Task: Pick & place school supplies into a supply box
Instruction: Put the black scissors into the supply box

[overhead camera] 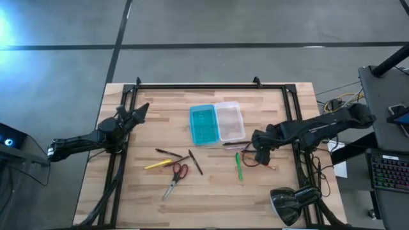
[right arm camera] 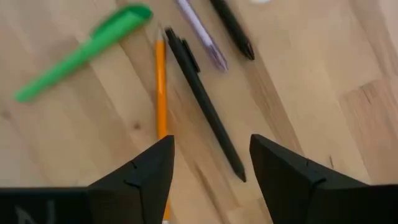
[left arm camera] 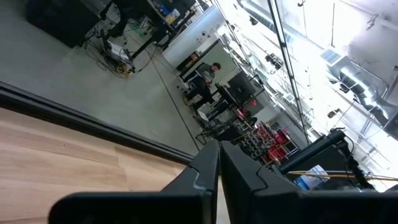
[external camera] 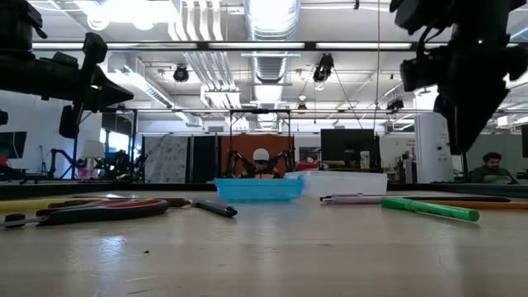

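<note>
My left gripper (overhead camera: 142, 110) waits near the bench's left edge, fingers pressed together, empty. Toward the front lie the yellow pencil (overhead camera: 157, 165), red-handled scissors (overhead camera: 176, 176) and dark pens. The supply box (overhead camera: 216, 122) sits mid-bench toward the back edge — turquoise half left, clear half right. Right of it, my right gripper (overhead camera: 261, 155) hovers with fingers half open, holding nothing, over a black pen (right arm camera: 205, 106), orange pencil (right arm camera: 161, 93) and green marker (right arm camera: 81, 53). I'm lining up a pick — probably the black pen. Next: descend, straddle it, close.

No readable text, labels or numbers anywhere (room signage too distant).
</note>
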`<move>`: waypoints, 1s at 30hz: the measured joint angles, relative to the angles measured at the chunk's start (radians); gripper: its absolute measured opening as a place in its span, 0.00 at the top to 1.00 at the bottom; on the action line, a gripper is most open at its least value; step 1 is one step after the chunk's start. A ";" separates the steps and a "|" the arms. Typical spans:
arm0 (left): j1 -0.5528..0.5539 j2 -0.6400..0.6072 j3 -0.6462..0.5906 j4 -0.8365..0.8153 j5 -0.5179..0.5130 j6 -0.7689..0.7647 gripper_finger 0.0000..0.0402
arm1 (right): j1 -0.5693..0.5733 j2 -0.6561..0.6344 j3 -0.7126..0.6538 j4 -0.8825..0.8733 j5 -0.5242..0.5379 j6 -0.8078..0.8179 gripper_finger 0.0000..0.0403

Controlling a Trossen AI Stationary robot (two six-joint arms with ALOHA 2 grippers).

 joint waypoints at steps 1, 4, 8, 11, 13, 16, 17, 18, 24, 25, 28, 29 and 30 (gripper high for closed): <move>0.000 0.000 0.000 0.000 0.000 0.000 1.00 | 0.005 0.017 0.000 0.008 0.002 -0.028 0.50; 0.000 0.000 0.000 0.000 0.000 0.000 1.00 | 0.021 0.055 -0.004 0.041 0.022 -0.139 0.50; 0.000 0.000 0.000 0.000 0.000 0.000 1.00 | 0.023 0.102 -0.025 0.098 0.080 -0.279 0.50; 0.000 0.000 0.000 0.000 0.000 0.000 1.00 | 0.023 0.144 -0.044 0.148 0.079 -0.343 0.50; 0.000 0.000 0.000 0.000 0.000 0.000 1.00 | 0.023 0.176 -0.049 0.165 0.079 -0.353 0.50; 0.000 0.000 0.000 0.000 0.000 0.000 1.00 | 0.023 0.216 -0.051 0.180 0.079 -0.353 0.50; 0.000 0.000 0.000 0.000 0.000 0.000 1.00 | 0.023 0.227 -0.051 0.182 0.079 -0.353 0.50; 0.000 0.000 0.000 0.000 0.000 0.000 1.00 | 0.023 0.240 -0.051 0.184 0.079 -0.353 0.50; 0.000 0.000 0.000 0.000 0.000 0.000 1.00 | 0.023 0.297 -0.052 0.190 0.076 -0.356 0.50; 0.000 0.000 0.000 0.000 0.000 0.000 1.00 | 0.023 0.302 -0.052 0.190 0.075 -0.356 0.50; 0.000 0.000 0.000 0.000 0.000 0.000 1.00 | 0.023 0.303 -0.050 0.189 0.074 -0.349 0.50; 0.000 0.000 0.000 0.000 0.000 0.000 1.00 | 0.023 0.299 -0.050 0.189 0.072 -0.343 0.50; 0.000 0.000 0.000 0.000 0.000 0.000 1.00 | 0.023 0.292 -0.050 0.189 0.072 -0.335 0.50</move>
